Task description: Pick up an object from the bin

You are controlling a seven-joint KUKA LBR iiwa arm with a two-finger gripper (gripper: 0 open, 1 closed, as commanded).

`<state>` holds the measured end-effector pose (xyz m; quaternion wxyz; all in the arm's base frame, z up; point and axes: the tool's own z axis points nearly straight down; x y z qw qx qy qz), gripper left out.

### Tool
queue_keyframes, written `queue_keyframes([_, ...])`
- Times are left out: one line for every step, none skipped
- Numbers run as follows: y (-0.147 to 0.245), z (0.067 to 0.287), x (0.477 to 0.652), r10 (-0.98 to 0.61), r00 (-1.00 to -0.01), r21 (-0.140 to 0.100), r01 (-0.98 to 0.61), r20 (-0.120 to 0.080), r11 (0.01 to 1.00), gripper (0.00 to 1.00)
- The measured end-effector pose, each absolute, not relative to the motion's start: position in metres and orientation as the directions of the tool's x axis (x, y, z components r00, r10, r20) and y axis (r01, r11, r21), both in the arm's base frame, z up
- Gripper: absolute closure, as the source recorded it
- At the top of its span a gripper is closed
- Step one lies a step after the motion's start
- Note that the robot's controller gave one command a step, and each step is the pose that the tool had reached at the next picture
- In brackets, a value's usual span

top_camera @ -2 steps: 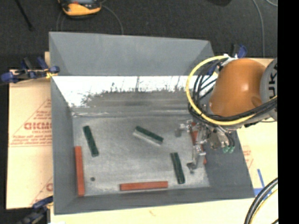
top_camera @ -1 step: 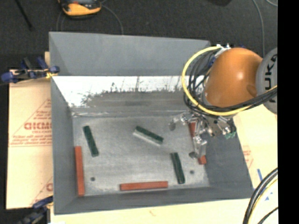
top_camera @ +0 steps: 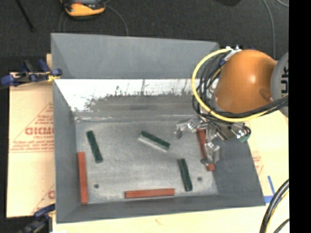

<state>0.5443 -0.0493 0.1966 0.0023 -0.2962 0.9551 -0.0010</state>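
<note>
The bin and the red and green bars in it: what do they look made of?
Bin: grey sheet metal, dull, its sloped back wall worn pale with scratch marks. Red-brown bar at the left wall: matt, straight-edged, perhaps painted wood or plastic; unclear which. Dark green bar beside it: same flat shape, probably the same material.

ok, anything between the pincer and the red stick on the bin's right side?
Nothing visible. The pincer sits right over that red stick. The nearest other thing, a green stick, lies apart from it, toward the middle.
</note>
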Motion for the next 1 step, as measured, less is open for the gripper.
queue_keyframes([-0.0532, 0.1483, 0.5081, -0.74, -0.672, -0.008, -0.74, -0.005, 0.672, 0.0])
